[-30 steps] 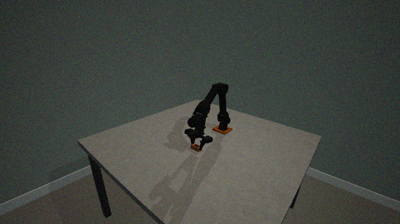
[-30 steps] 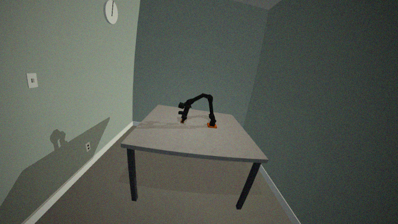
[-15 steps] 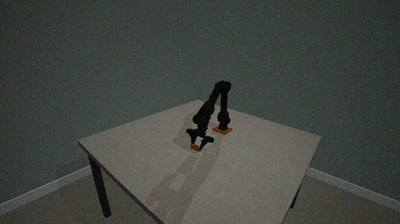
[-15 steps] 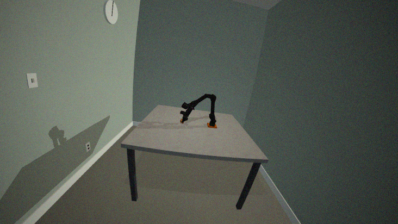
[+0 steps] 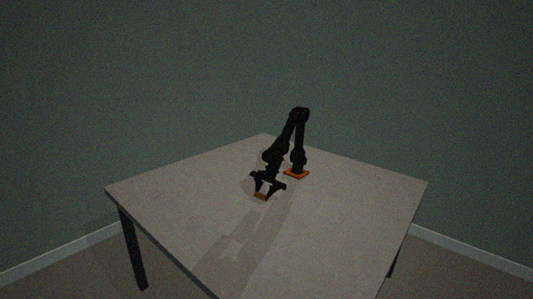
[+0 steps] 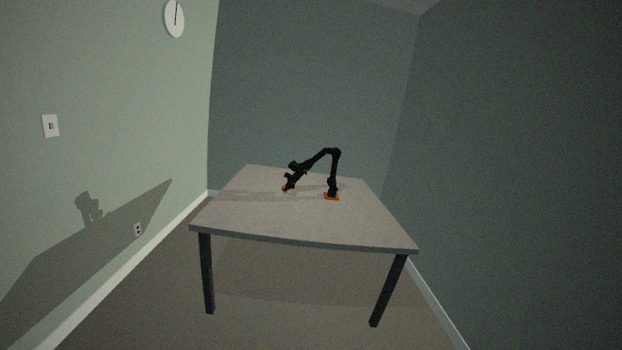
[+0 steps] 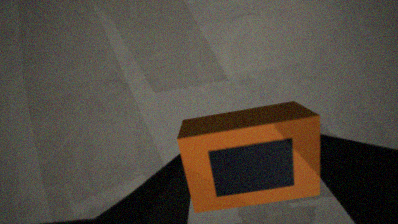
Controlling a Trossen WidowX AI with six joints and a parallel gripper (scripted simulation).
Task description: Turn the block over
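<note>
An orange block [image 5: 260,196] [image 6: 283,189] [image 7: 306,172] is held between the two black fingers of my gripper [image 5: 263,193] [image 6: 286,188] [image 7: 245,151]. The gripper is shut on the block, a finger at each end, and is tilted forward. In the wrist view the block's marked side, with a dark rectangle [image 7: 252,167], faces the camera, and a shaded plain side shows above it. The block is low over the grey table [image 5: 338,231] [image 6: 304,222] [image 7: 75,75]; whether it touches the table cannot be told.
The arm's orange base [image 5: 296,172] [image 6: 330,196] stands on the table behind the gripper, to its right in the top and exterior views. Shadows of the arm fall across the table. Walls stand beyond the table, and a clock [image 6: 174,19] hangs on one.
</note>
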